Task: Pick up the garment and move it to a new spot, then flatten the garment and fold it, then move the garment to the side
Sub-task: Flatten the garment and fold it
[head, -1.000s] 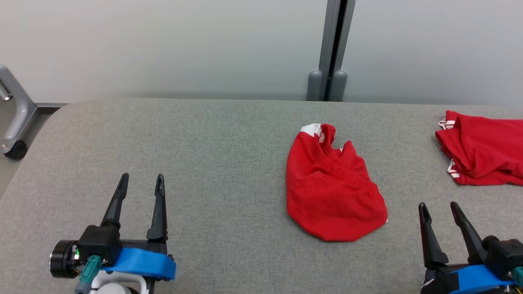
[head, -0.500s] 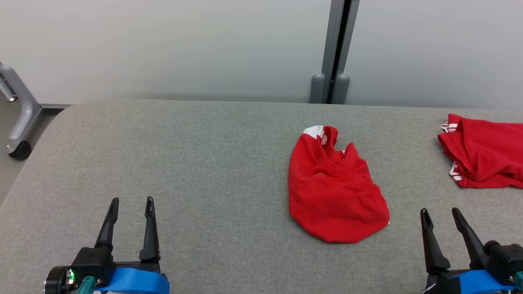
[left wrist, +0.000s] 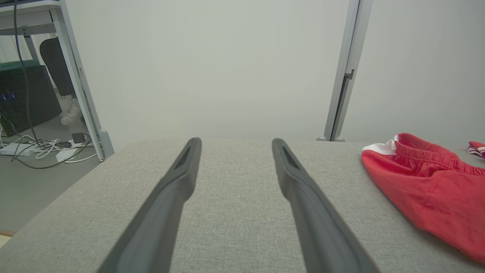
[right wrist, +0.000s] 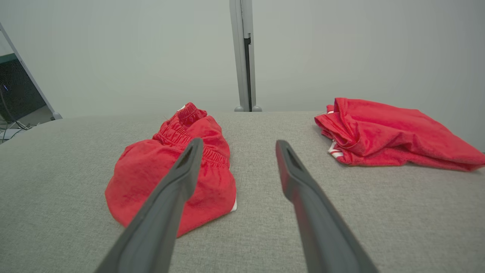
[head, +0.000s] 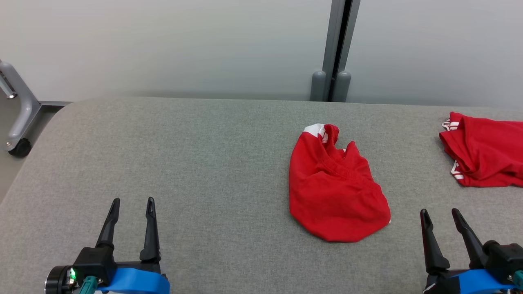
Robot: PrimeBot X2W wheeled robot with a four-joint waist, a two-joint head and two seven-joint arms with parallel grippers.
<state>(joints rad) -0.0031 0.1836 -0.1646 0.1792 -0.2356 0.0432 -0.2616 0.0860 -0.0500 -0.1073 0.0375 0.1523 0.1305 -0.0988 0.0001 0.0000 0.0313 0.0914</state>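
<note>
A crumpled red garment [head: 335,192] with an elastic waistband and white trim lies bunched on the grey padded table [head: 204,155], right of centre. It shows at the right of the left wrist view [left wrist: 428,189] and left of centre in the right wrist view [right wrist: 170,178]. My left gripper [head: 133,199] hovers open and empty near the table's front left, well apart from the cloth [left wrist: 235,140]. My right gripper [head: 439,210] stands open and empty at the front right, just right of the garment's near end [right wrist: 238,141].
A second red garment [head: 484,151] with white trim lies loosely folded at the table's far right [right wrist: 386,132]. A grey wall with a vertical post [head: 337,49] backs the table. A wheeled metal frame [head: 18,118] stands off the left end, with cables [left wrist: 45,146] on the floor.
My left gripper has drawn back toward the table's front edge and slightly left, still open. The head camera shifted a little. Both garments and the right gripper are unmoved.
</note>
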